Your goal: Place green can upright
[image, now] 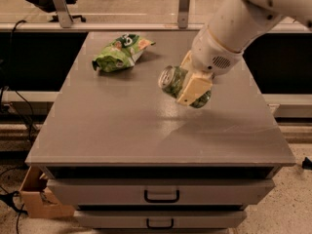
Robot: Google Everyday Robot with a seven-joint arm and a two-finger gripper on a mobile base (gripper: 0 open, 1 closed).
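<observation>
Hand [191,87] (cream, two-finger) clamped across mottled green-and-white metal can [173,82], held tilted on its side, lifted clear of grey counter [122,130], right of crinkly green snack bag [119,52]; mid-body grip prob. lets wrist swing base down
</observation>
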